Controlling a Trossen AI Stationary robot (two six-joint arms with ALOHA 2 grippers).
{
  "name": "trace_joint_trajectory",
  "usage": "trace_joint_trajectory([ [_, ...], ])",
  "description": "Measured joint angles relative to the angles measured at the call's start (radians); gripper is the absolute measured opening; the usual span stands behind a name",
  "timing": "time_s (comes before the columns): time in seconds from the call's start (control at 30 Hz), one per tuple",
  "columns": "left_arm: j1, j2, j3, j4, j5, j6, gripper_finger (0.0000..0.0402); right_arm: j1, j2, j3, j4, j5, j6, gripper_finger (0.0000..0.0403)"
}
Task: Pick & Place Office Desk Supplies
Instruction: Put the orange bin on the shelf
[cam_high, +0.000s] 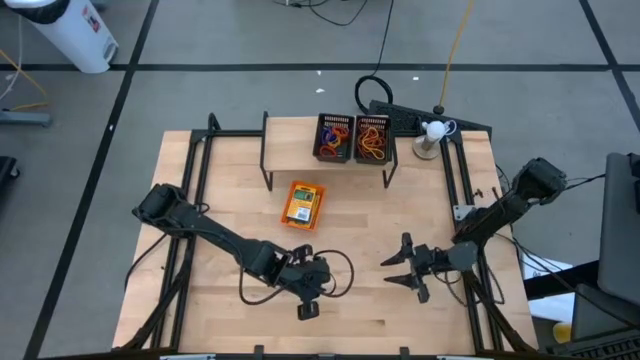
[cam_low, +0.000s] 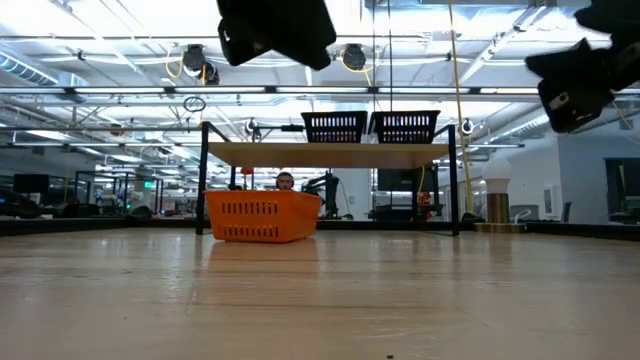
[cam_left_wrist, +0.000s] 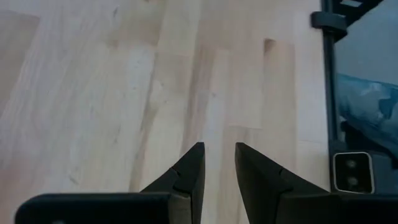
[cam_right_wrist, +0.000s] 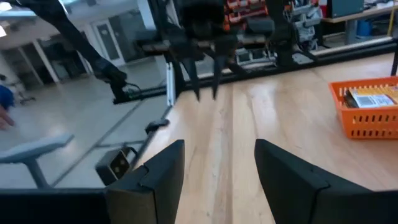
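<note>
Left gripper (cam_left_wrist: 217, 163) slightly parted, empty, low over bare table front; right gripper (cam_high: 405, 268) half open, empty. Orange tray (cam_high: 303, 204) mid-table holds a crayon box (cam_high: 299, 203): light, stiff, likely best pinched across narrow edges

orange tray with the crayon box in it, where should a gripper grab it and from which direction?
Judging from the pictures: grip a long wall of the orange tray at its rim, coming straight down from above. The crayon box lies flat inside and fills the middle, so only the thin upright slotted walls give the fingers something to close on. The right gripper is open already; the left gripper shows a narrower gap.
</note>
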Motion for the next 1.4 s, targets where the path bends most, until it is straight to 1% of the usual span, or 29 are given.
trace_joint_trajectory([
  [0.1, 0.008, 0.008, -0.001, -0.021, -0.017, -0.006, 0.0098, 0.019, -0.069, -0.036, 0.004, 0.001, -0.002, 0.0185],
  [0.17, 0.012, 0.012, -0.009, -0.023, -0.048, -0.005, 0.0118, 0.026, -0.116, -0.06, 0.001, 0.001, -0.003, 0.0185],
  [0.27, 0.026, 0.038, -0.013, -0.01, -0.092, -0.01, 0.0167, 0.027, -0.176, -0.088, 0.004, 0.001, -0.005, 0.0185],
  [0.33, 0.034, 0.061, -0.014, -0.026, -0.126, -0.013, 0.0207, 0.026, -0.203, -0.098, 0.006, 0.002, -0.022, 0.0185],
  [0.47, 0.055, 0.101, -0.014, 0.0, -0.194, 0.009, 0.0282, 0.027, -0.252, -0.115, 0.006, -0.001, -0.048, 0.0185],
  [0.57, 0.073, 0.123, -0.014, 0.009, -0.211, 0.086, 0.0317, 0.027, -0.291, -0.13, 0.0, -0.003, -0.066, 0.0185],
  [0.63, 0.089, 0.125, -0.015, 0.01, -0.216, 0.143, 0.033, 0.027, -0.313, -0.137, 0.001, -0.005, -0.074, 0.0185],
  [0.73, 0.117, 0.107, -0.014, 0.014, -0.218, 0.166, 0.0334, 0.027, -0.337, -0.146, -0.005, -0.026, -0.075, 0.0185],
  [0.83, 0.141, 0.075, -0.014, -0.002, -0.187, 0.191, 0.0325, 0.027, -0.351, -0.154, -0.011, -0.026, -0.092, 0.0185],
  [0.9, 0.153, 0.062, -0.013, -0.046, -0.149, 0.217, 0.0314, 0.027, -0.357, -0.161, -0.013, -0.026, -0.094, 0.0185],
  [1.07, 0.177, 0.044, -0.013, -0.231, -0.104, 0.285, 0.0288, 0.027, -0.365, -0.168, -0.021, -0.025, -0.122, 0.0185],
  [1.17, 0.191, 0.046, -0.014, -0.326, -0.104, 0.292, 0.0278, 0.017, -0.368, -0.169, -0.03, -0.021, -0.147, 0.0185],
  [1.4, 0.243, 0.045, -0.014, -0.429, -0.126, 0.316, 0.0277, -0.009, -0.381, -0.169, -0.025, 0.029, -0.205, 0.0185],
])
